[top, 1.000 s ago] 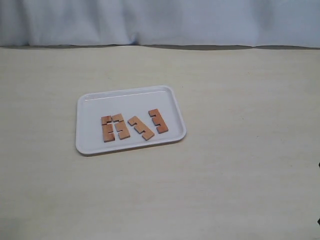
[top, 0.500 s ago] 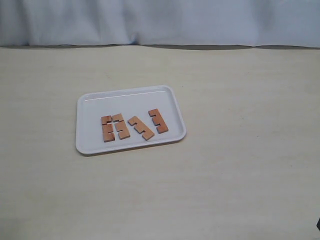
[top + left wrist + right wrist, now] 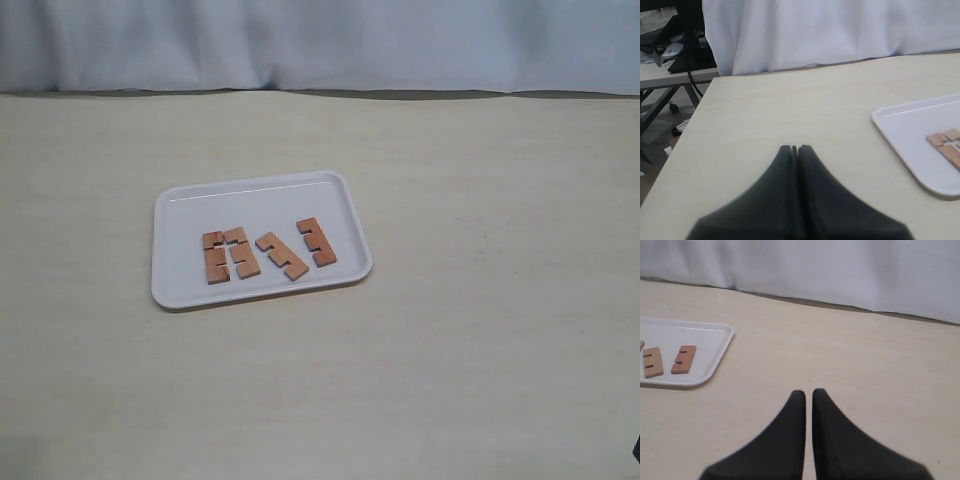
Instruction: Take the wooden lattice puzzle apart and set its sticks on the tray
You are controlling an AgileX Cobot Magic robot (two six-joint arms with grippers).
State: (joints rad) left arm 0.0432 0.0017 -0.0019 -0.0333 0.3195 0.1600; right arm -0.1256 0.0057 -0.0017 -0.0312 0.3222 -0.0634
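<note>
The white tray (image 3: 250, 205) lies on the table left of centre. No assembled lattice shows; its four reddish-brown notched sticks lie flat and separate on the tray. Two of them (image 3: 214, 257) (image 3: 241, 251) lie side by side, a third (image 3: 281, 255) is slanted, and the fourth (image 3: 316, 241) is rightmost. My left gripper (image 3: 795, 148) is shut and holds nothing, hovering over bare table beside the tray (image 3: 910, 135), where stick ends (image 3: 947, 142) show. My right gripper (image 3: 805, 392) is shut but for a thin slit, away from the tray (image 3: 700, 337) and two sticks (image 3: 652, 362) (image 3: 684, 359).
A white cloth (image 3: 320, 45) hangs along the table's far edge. In the left wrist view the table edge (image 3: 685, 145) drops off to a floor with another table and cables (image 3: 670, 55). Neither arm reaches into the exterior view's middle.
Tray and sticks have not moved. The upper of two dark slivers at the right edge of the exterior view has gone.
</note>
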